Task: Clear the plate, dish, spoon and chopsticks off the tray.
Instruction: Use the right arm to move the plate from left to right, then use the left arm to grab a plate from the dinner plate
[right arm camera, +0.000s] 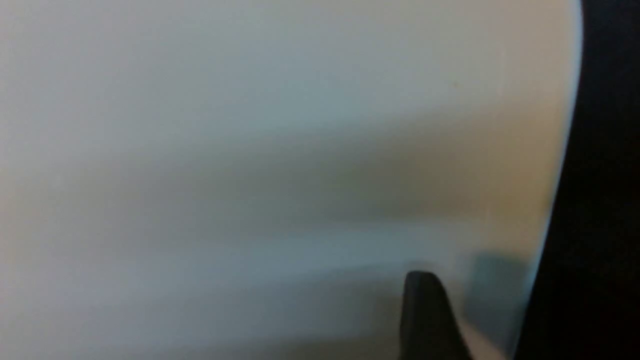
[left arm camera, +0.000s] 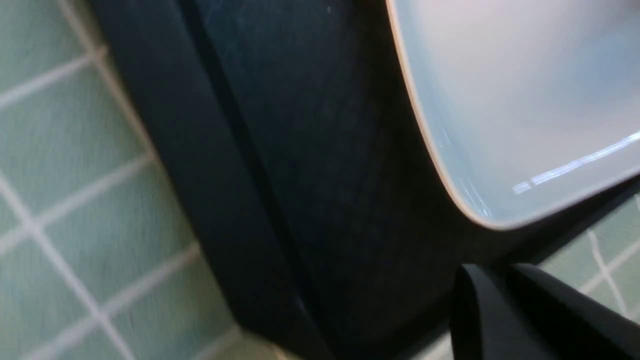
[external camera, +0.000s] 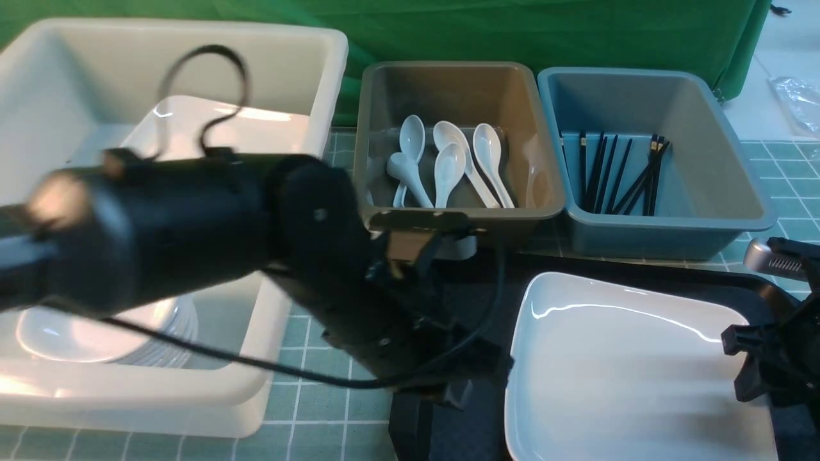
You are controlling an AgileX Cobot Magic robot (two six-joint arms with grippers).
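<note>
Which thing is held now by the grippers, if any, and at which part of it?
The left gripper holds nothing. The right gripper is at the plate's right edge; whether it grips cannot be told.

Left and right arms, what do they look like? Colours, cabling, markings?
Left arm: glossy black, rounded tubular segments, thin black cable looping above and another slung along it; no lettering readable. Right arm: only its end shows, black and angular, with a ribbed silvery cylindrical part.
</note>
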